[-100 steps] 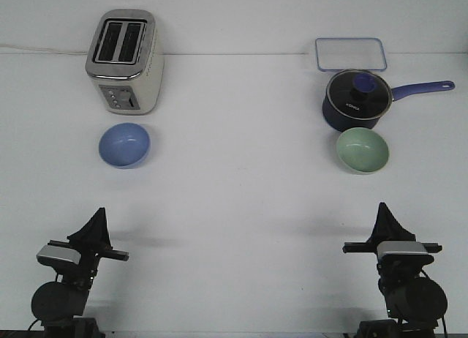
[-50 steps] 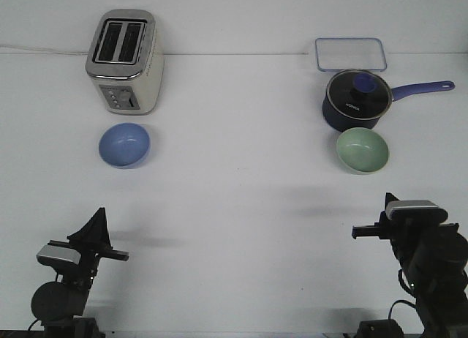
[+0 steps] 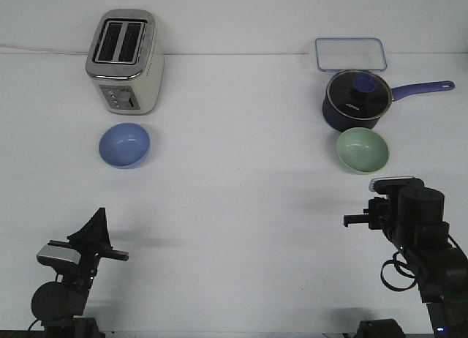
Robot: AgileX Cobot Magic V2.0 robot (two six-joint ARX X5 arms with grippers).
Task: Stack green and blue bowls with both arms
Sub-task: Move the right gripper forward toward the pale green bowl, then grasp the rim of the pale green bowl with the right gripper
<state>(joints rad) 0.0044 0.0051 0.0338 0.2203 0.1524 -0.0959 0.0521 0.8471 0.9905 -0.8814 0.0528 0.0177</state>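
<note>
The periwinkle blue bowl (image 3: 124, 145) sits upright on the white table at the left, just in front of the toaster. The pale mint green bowl (image 3: 363, 149) sits upright at the right, just in front of the saucepan. Both bowls are empty and far apart. My left gripper (image 3: 96, 222) rests low at the near left, its fingers together in a point, well short of the blue bowl. My right arm is raised, and its gripper (image 3: 392, 184) is just in front of the green bowl, a little to its right. Its fingers are closed, with nothing between them.
A cream two-slot toaster (image 3: 124, 61) stands at the back left. A dark blue lidded saucepan (image 3: 355, 100) with its handle pointing right stands behind the green bowl. A clear flat container (image 3: 350, 54) lies behind the saucepan.
My right arm has lifted from its low rest pose and moved forward toward the green bowl. The left arm and both bowls have not moved.
</note>
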